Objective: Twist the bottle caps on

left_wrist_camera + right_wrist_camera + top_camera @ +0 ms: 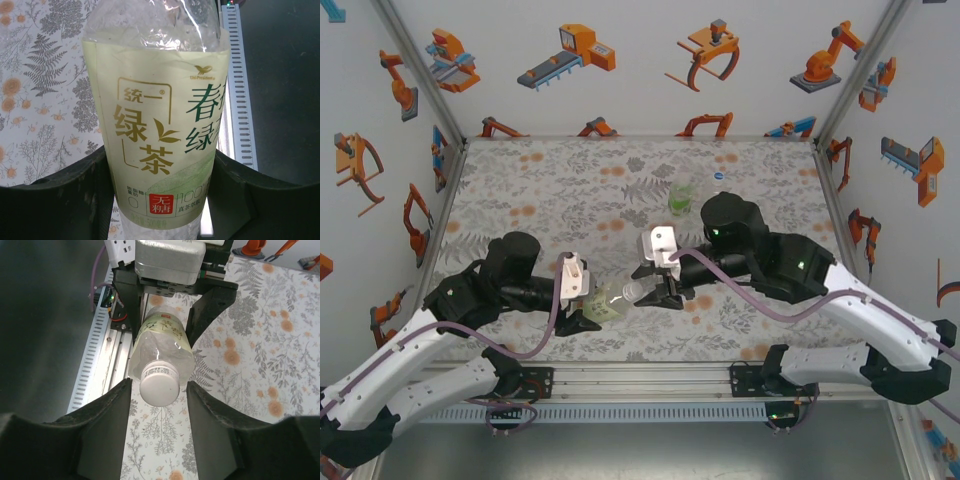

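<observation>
Nearest the arms' bases, the left claw [588, 312] is clenched on the label of the yellow-green bottle [610, 305], holding it off the table [540, 190] on its side. In the left wrist view the two fingers [75, 200] press the label from either flank.

The bottle's long axis runs roughly level from the left claw across toward the right arm, neck end first. That is the relation that matters: the white cap [160, 385] sits on the neck and faces straight into the right claw [159, 390], nearly in line with the axis that claw would turn about. The right claw is released. Its fingers [107, 415] stand on either side of the cap with a thin gap at each flank, apparently not touching it.

By my reading, the right arm is the one placed to close on the cap and twist — the left only braces. Whether the cap is threaded home I cannot tell.

Farther back, a green-label bottle [680, 197] stands upright, well apart from both claws.
</observation>
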Available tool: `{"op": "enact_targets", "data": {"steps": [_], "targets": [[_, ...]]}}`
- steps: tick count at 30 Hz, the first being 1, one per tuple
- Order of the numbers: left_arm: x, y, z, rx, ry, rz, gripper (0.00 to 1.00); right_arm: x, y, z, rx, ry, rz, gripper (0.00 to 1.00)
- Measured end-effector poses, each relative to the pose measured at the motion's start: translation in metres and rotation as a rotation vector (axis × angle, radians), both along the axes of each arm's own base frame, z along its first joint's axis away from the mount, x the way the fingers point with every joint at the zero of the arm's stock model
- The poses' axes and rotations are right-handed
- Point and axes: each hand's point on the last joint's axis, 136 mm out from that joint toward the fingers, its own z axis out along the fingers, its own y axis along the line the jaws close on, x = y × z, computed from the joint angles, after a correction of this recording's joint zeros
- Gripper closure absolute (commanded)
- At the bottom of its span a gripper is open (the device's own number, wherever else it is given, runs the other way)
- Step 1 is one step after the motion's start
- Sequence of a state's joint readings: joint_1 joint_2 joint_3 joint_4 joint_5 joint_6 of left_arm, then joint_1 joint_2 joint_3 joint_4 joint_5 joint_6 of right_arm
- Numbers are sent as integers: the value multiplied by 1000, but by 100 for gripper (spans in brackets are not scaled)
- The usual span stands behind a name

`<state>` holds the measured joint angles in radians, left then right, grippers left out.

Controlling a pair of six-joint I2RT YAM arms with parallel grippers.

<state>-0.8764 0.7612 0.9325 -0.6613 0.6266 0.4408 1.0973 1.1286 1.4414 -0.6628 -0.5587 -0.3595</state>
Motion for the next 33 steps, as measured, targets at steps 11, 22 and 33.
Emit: {"op": "enact_targets", "data": {"steps": [11,22,33], "targets": [[0,0,-1,3,4,-3,100,1,0,-5,-18,6,-5,80],[5,0,-6,30,7,24,100,26,-1,-14,-21,375,-310,100],[18,-6,-28,109,37,61,100,66,-23,-61,-8,1117,-907,96]]}}
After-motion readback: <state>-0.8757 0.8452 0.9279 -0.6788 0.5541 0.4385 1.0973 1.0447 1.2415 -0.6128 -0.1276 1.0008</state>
